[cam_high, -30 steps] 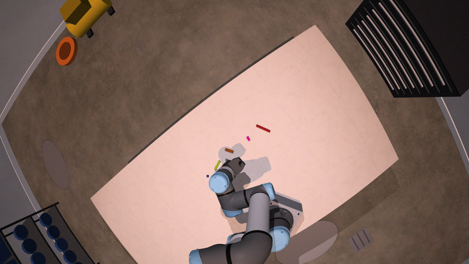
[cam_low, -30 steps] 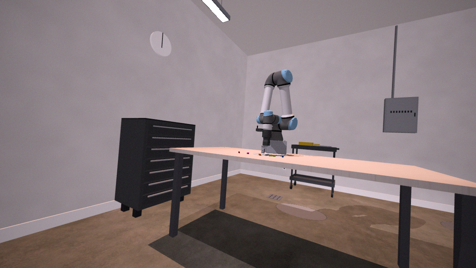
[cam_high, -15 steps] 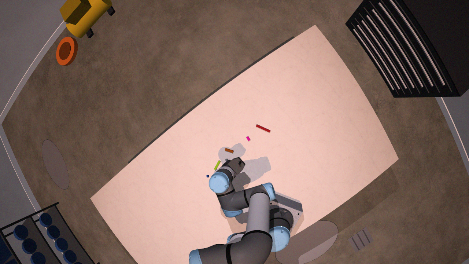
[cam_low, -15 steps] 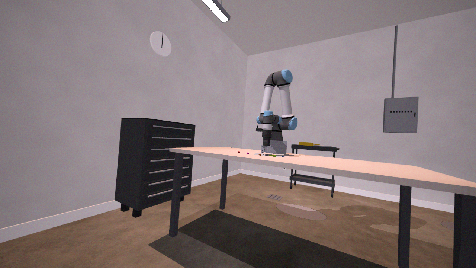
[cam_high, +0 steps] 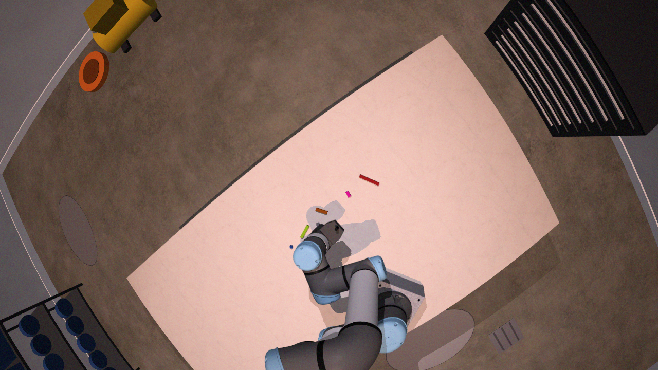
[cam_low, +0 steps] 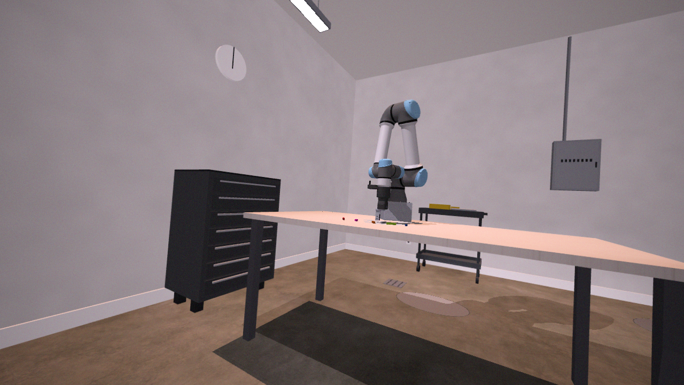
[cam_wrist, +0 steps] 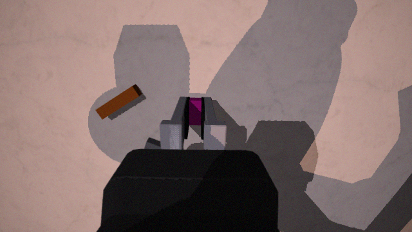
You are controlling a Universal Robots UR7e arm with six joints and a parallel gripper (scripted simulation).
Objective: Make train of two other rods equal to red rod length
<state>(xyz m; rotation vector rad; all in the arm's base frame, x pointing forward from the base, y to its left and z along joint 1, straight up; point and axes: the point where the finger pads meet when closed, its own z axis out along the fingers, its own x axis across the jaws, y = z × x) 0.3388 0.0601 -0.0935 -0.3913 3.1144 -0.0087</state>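
the claw [cam_wrist: 195,111] is clamped on a magenta rod [cam_wrist: 195,110], seen in the wrist view at the centre of the frame, pinched between the two grey fingers and down at the tabletop [cam_wrist: 48,180]. to the left of the claw in that view an orange rod [cam_wrist: 118,102] lies flat and tilted, well apart from the fingers.

in the top view the red rod [cam_high: 368,180] lies right of centre, with a second magenta rod [cam_high: 348,193] near it to the lower left. a lime rod [cam_high: 304,231] lies just beside the arm's wrist, and a blue rod [cam_high: 291,246] sits to its lower left.

at the lower left of the top view a rack [cam_high: 27,308] holds round blue items in rows [cam_high: 40,343].
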